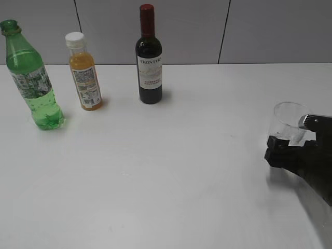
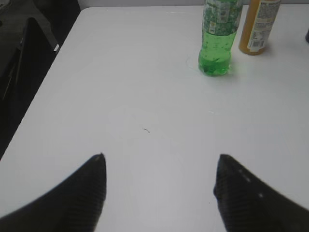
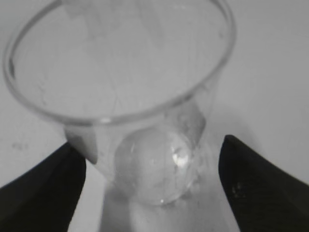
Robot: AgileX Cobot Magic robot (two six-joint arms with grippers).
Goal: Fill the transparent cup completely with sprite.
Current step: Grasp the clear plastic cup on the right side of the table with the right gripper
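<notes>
1. Nearest the exterior camera, at the lower right edge, sits the right end effector point(image 1: 290, 148), a black body reaching in from the right.
2. Its jaws stand wide apart with the transparent cup point(image 1: 289, 122) between them; in the right wrist view the cup point(image 3: 120, 96) fills the gap, and a sliver of space shows on both sides, so whether the fingers point(image 3: 43, 188) touch it cannot be told.
3. That cup stands upright on the white desk point(image 1: 171, 171) at the far right, well apart from the bottles, and looks empty.
4. At the far left of the desk stands the green sprite bottle point(image 1: 32, 78), capped, with clear fizzy liquid in its lower part.
5. Just to its right is an orange juice bottle point(image 1: 84, 72) with a white cap, and further right a dark wine bottle point(image 1: 149, 57) with a red top.
6. From the left wrist view, the left end effector point(image 2: 159, 188) hangs over bare desk with jaws spread wide and nothing between them; the sprite bottle point(image 2: 217, 43) lies well ahead of it.
</notes>
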